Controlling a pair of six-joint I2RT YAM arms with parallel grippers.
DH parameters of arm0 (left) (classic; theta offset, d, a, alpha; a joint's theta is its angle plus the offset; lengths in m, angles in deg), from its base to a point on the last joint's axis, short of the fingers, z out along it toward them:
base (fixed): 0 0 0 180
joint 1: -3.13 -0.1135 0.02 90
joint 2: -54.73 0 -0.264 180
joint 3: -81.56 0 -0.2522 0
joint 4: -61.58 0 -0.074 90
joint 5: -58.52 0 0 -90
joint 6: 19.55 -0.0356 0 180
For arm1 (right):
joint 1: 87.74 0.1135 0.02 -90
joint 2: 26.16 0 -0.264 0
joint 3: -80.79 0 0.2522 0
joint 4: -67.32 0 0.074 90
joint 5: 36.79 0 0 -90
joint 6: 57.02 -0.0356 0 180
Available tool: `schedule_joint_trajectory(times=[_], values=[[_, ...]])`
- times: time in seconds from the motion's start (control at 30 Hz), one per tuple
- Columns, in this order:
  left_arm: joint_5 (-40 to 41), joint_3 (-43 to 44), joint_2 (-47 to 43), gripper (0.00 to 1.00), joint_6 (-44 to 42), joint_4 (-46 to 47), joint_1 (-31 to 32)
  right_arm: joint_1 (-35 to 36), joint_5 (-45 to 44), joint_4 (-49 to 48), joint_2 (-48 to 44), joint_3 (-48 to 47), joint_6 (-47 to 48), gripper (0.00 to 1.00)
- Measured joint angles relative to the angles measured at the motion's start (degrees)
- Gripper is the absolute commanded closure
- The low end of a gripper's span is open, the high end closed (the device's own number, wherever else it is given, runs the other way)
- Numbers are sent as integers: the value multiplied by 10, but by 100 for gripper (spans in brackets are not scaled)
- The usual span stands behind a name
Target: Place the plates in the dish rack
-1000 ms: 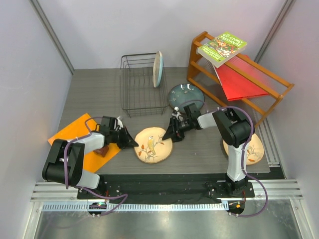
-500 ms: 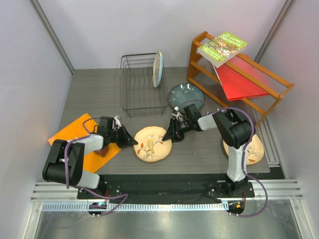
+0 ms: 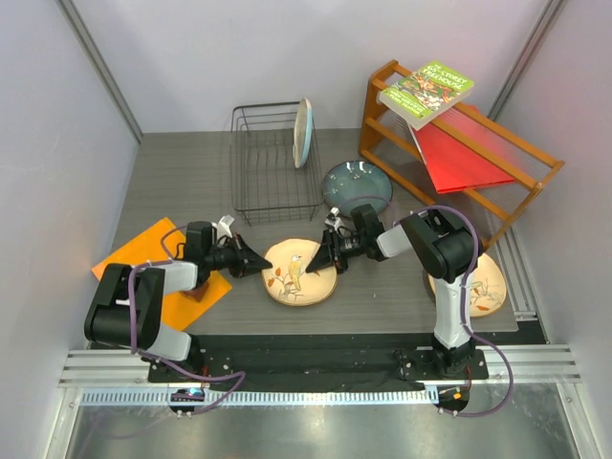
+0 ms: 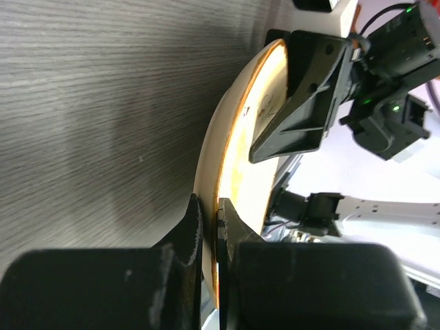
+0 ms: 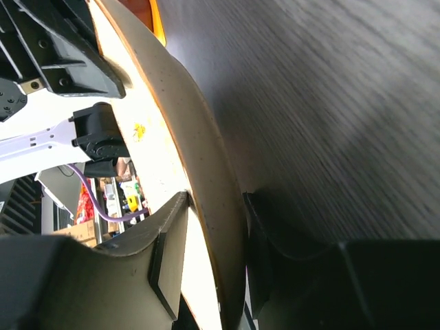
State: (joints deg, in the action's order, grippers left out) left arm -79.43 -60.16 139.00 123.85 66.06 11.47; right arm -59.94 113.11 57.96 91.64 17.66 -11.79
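Two claws meet on one tan-orange bird plate (image 3: 301, 275), low over the table (image 3: 191, 182) just in front of the dish rack (image 3: 271, 163). My left gripper (image 3: 256, 261) is clamped tight on its left rim. My right gripper (image 3: 323, 260) is still part open around the opposite rim, a finger on each side. The cream and light-blue plate (image 3: 302, 132) stands upright at the rack's right side. The dark blue plate (image 3: 357, 185) lies flat beside the rack. The second bird plate (image 3: 486, 287) lies under my right arm.
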Motion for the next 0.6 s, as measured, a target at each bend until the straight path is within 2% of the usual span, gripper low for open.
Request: schedule_joint_trajectory(times=[0.2, 0.4, 0.6], values=[[-13, 28, 0, 100, -72, -88, 6, -4, -1, 3, -7, 7, 5, 56], [-38, 39, 10, 100, -107, -120, 17, -22, 10, 18, -17, 16, 11, 49], [-57, 51, 24, 100, -137, -165, 24, -44, 6, 25, -24, 21, 14, 59]])
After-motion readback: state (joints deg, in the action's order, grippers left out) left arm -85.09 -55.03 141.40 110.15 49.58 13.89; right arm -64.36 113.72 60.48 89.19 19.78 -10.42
